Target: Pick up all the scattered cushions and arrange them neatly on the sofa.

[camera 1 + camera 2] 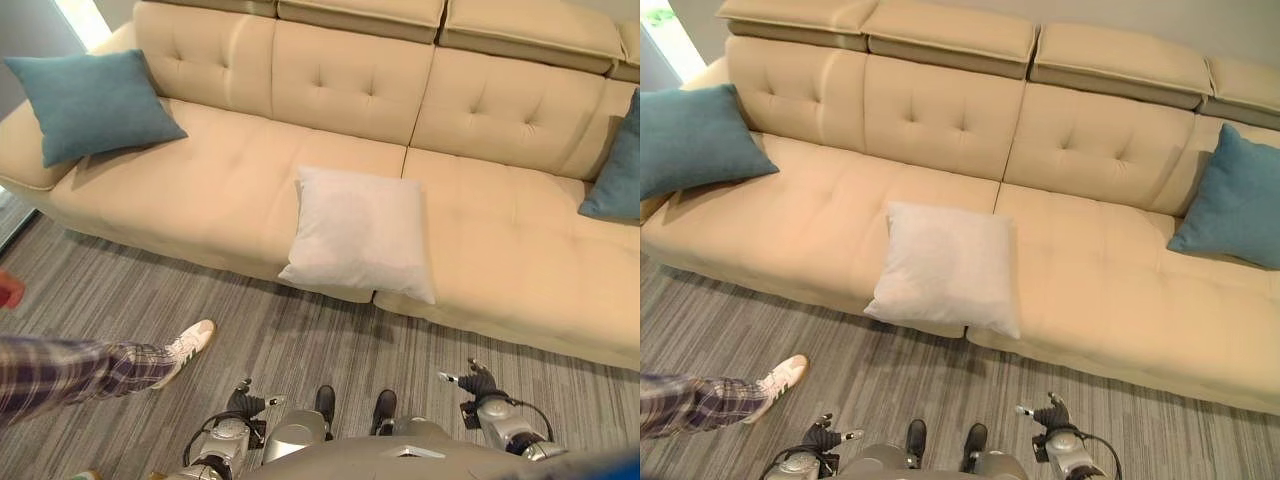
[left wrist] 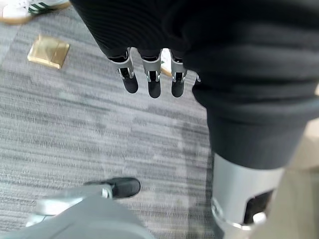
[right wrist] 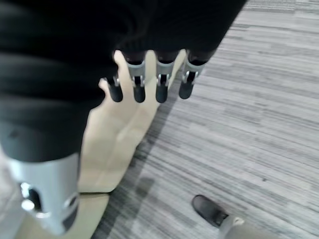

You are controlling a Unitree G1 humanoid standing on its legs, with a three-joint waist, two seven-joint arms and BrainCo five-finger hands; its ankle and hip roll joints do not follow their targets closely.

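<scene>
A white cushion lies flat on the middle of the beige sofa, its front edge hanging slightly over the seat's front. One teal cushion leans at the sofa's left armrest. Another teal cushion leans against the backrest at the right end. My left hand hangs low over the carpet in front of the sofa; the left wrist view shows its fingers straight and empty. My right hand hangs likewise, its fingers straight, holding nothing, with the sofa's front edge just past them.
A person's leg in plaid trousers with a white shoe stands on the grey striped carpet at the left, close to my left arm. A small gold square object lies on the carpet near that shoe.
</scene>
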